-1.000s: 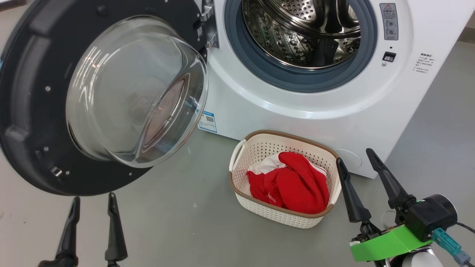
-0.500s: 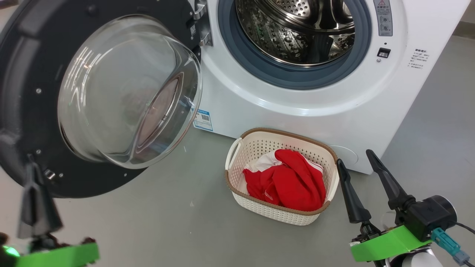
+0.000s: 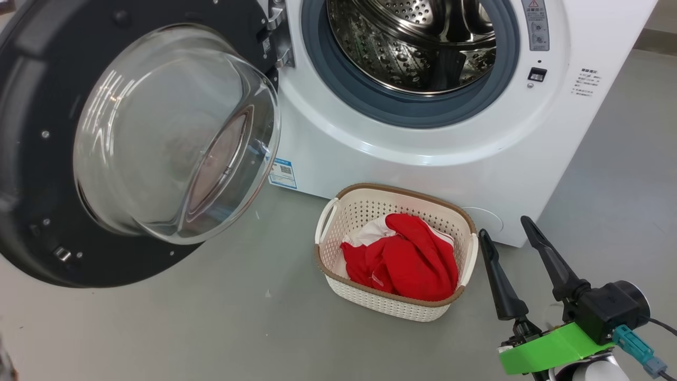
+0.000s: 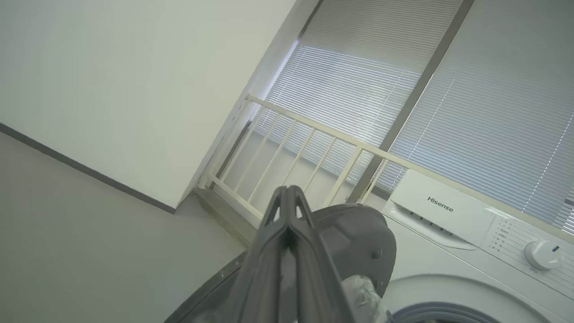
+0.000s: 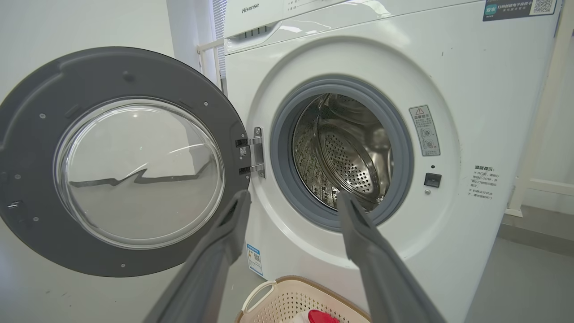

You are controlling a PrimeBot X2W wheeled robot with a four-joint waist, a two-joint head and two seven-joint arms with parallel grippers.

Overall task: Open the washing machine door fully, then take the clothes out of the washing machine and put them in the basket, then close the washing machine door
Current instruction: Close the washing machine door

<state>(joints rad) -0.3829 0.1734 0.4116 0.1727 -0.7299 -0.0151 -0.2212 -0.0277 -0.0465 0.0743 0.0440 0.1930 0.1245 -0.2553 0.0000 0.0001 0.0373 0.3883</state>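
Pinching shut on nothing, the left gripper [image 4: 289,190] has the dark rim of the washing machine door [image 4: 358,233] just beyond its tips. The right gripper [image 3: 504,226] stands spread and empty; the basket [image 3: 370,211] holding the red clothes [image 3: 412,259] sits just to its left, the washing machine [image 3: 402,164] ahead.

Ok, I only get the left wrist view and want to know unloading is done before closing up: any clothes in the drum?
Observer: None that I can see; the drum shows bare steel in the right wrist view.
Operator: Where are the clothes?
Observer: The clothes lie in the basket on the floor before the washing machine.
Operator: Is the right hand free?
Observer: Yes, the right hand is open and empty, just right of the basket.
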